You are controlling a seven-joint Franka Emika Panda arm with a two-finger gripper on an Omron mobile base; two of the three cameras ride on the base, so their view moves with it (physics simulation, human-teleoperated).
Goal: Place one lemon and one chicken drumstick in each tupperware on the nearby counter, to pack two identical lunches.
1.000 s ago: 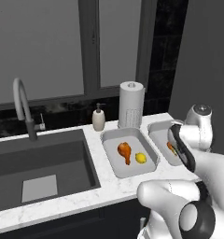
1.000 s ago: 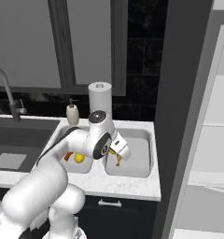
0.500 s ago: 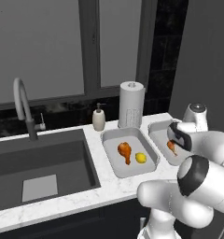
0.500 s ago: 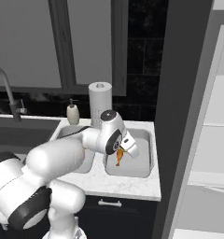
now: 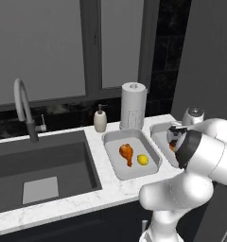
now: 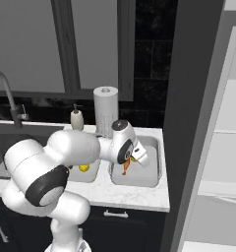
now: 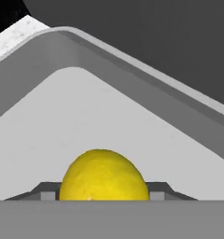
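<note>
White marble worktop (image 5: 110, 191) beside a dark sink (image 5: 39, 165). Left tub (image 5: 116, 166), nearest the sink, holds a drumstick (image 5: 126, 153) and a lemon (image 5: 143, 159). Right tub (image 6: 149, 178), farther from the sink, is largely hidden by the arm; a second drumstick (image 6: 125, 167) shows there. Fingers (image 7: 103, 195), mostly cut off, part-open, clasp a second lemon (image 7: 103, 177) over that tub's floor.

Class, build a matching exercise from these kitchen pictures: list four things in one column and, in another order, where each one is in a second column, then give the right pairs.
Things
1. paper towel roll
2. soap dispenser
3. faucet
4. held lemon

Places
A. between the jaws, over the right tupperware
B. behind the sink
C. upright behind the left tupperware
D. on the counter, between faucet and paper towel roll

Pairs: 1-C, 2-D, 3-B, 4-A
</note>
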